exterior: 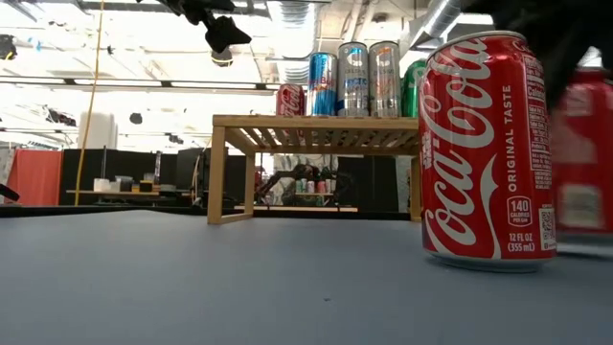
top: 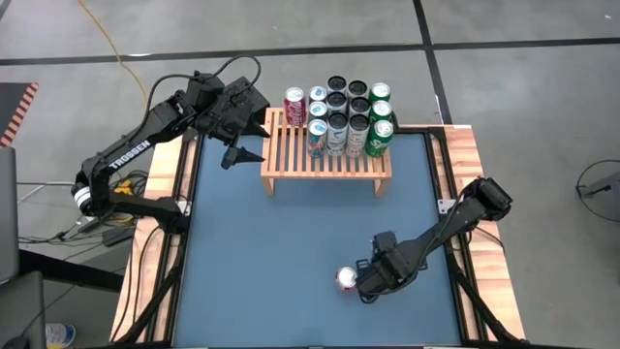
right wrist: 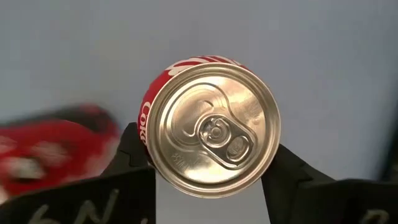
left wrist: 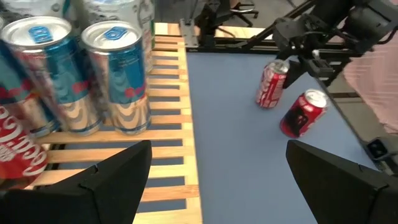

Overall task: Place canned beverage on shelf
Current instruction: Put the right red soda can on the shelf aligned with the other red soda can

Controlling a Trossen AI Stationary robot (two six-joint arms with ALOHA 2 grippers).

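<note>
Two red cola cans are upright on or just over the blue mat near the table's near right. My right gripper (top: 368,281) points down over one can (right wrist: 214,130), which its body hides in the high view. The other can (top: 346,279) stands free just to its left, on its base. The light-wood shelf (top: 325,163) stands on short legs at the far middle. Several cans (top: 339,116) stand upright on its far slats. My left gripper (top: 237,150) hangs open in the air beside the shelf's left end. My right gripper comes at the can from above, fingers pointing down. Its two fingers (right wrist: 134,155) lie against opposite sides of the can's wall (right wrist: 147,118), just below the rim. The can stays upright with its base just off the mat.
The free can (exterior: 488,144) stands large at the front of the low view, close beside the held can (exterior: 586,153). The shelf's near slats (left wrist: 168,155) are bare. Wooden borders (top: 465,155) and the arm bases flank the mat (top: 271,262).
</note>
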